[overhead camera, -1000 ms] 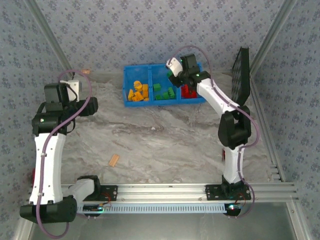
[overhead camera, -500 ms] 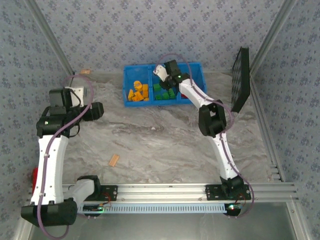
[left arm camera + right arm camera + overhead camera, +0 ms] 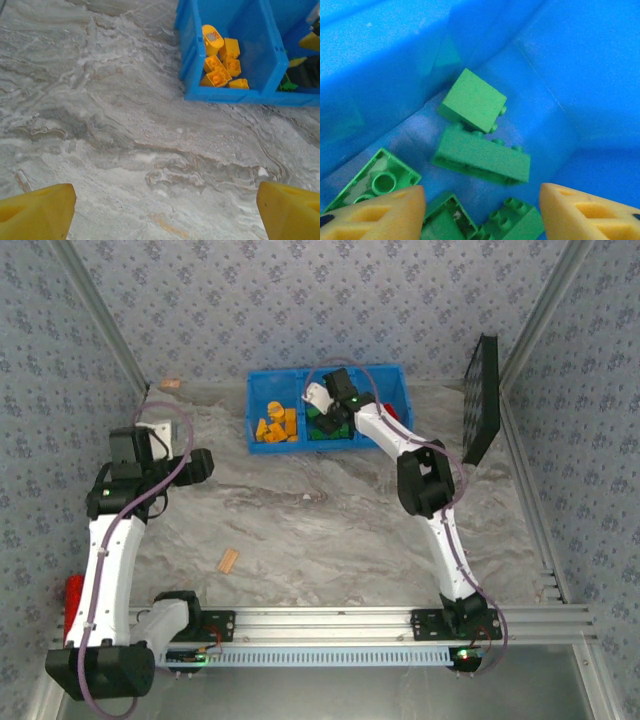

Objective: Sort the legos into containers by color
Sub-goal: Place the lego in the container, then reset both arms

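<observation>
Because the right gripper (image 3: pixel 482 212) hangs low inside the middle compartment (image 3: pixel 322 430) of the blue bin (image 3: pixel 270 375), with its two yellow fingers (image 3: pixel 380 212) spread and nothing between them, I judge it is there to leave a green brick among its own color. The green bricks (image 3: pixel 485 225) lie on the floor of this compartment, just under the fingers.

The long green brick (image 3: pixel 480 157) lies on its side. Its long axis runs from the left to the lower right of the wrist view, and its studs point toward the small square brick (image 3: pixel 472 100) just beside it. Another brick (image 3: pixel 375 180) lies with its hollow side up.

The orange-yellow bricks (image 3: pixel 220 62) sit in the left compartment (image 3: pixel 250 35). The left gripper (image 3: pixel 165 210) hangs over the table (image 3: pixel 100 125), also wide apart and empty, probably held aside so that the arms do not meet.
</observation>
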`<state>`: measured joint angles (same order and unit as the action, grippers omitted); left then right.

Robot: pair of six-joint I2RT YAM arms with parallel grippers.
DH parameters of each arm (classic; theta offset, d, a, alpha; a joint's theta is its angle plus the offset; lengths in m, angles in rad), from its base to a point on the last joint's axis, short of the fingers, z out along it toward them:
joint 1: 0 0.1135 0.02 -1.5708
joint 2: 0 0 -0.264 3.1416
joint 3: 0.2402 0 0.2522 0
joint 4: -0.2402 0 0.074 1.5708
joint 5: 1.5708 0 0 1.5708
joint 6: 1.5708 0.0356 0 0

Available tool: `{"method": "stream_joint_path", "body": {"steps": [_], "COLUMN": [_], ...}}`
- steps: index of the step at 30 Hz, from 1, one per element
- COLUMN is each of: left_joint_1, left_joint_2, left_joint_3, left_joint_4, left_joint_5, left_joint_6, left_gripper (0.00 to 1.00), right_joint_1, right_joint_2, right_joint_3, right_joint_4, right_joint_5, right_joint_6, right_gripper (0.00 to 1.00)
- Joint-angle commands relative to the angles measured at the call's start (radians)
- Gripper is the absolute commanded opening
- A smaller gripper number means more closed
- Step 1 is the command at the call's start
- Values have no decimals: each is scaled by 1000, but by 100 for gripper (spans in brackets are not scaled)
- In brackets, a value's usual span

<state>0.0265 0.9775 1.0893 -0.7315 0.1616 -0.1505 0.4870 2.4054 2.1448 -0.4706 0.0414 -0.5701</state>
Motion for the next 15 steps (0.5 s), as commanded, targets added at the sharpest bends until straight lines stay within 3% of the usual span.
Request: {"method": "stream_joint_path", "body": {"steps": [1, 9, 13, 15], "left_joint_1": [6, 23, 32, 34], "left_joint_2": [26, 71, 163, 244], "left_joint_3": [18, -304, -482, -555], "left_joint_4": [101, 593, 914, 1077], "left_joint_5": [-55, -333, -382, -402], "left_joint_6": [-10, -4, 48, 56], "left_gripper": [94, 99, 100, 100], "right_joint_1": [4, 4, 6, -2], "right_joint_2": [-139, -443, -593, -677], "right_joint_3": [-50, -337, -518, -622], "right_joint_4": [31, 125, 177, 194], "right_joint_5": [-4, -93, -122, -115], "right_joint_6": [3, 108, 168, 214], "right_gripper": [68, 88, 100, 100]}}
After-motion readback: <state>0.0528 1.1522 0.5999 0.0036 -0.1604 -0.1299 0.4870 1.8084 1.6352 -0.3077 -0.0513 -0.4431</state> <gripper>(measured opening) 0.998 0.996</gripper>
